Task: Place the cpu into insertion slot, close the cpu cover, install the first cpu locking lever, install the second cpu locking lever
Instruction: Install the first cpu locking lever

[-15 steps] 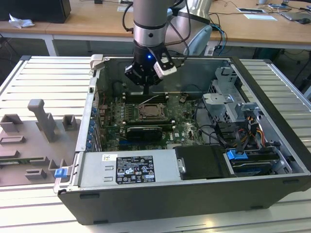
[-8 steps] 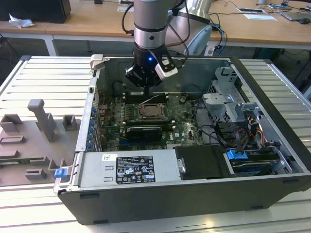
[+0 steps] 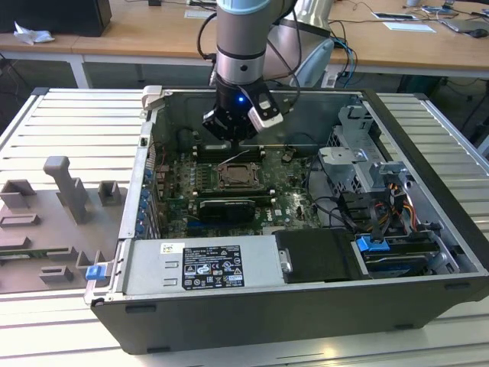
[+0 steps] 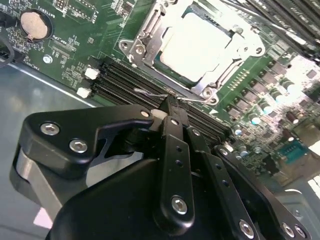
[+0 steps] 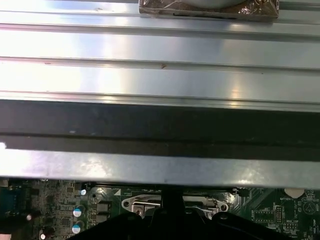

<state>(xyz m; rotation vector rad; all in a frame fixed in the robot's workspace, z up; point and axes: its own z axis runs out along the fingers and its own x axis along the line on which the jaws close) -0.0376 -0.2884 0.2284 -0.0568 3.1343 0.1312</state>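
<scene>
Exterior view: open computer case (image 3: 428, 206) lay on a ribbed metal table (image 3: 69, 122), with the arm reaching down into it and the gripper (image 3: 229, 138) hanging just above the motherboard (image 3: 286, 200), close beside the cpu socket (image 3: 237, 177).

Second wrist view: gripper (image 4: 170, 107), black, fingers drawn together into one narrow tip with no gap visible between them. The tip sat at a thin wire locking lever (image 4: 165, 94) that ran along the near edge of the socket, against the black memory slots (image 4: 120, 80); whether the tip actually touched or pinched the wire could not be told.

The cpu (image 4: 197, 42), pale silver face, lay seated in the socket. The cpu cover (image 4: 150, 35), a silver metal frame, lay down flat around it, the chip showing through the cut-out centre. A round coin battery (image 4: 35, 25) sat on the green board well apart from the socket.

First wrist view: silver socket frame (image 5: 145, 204) showed beside the dark fingertip, beneath the case wall (image 5: 160, 125).
</scene>
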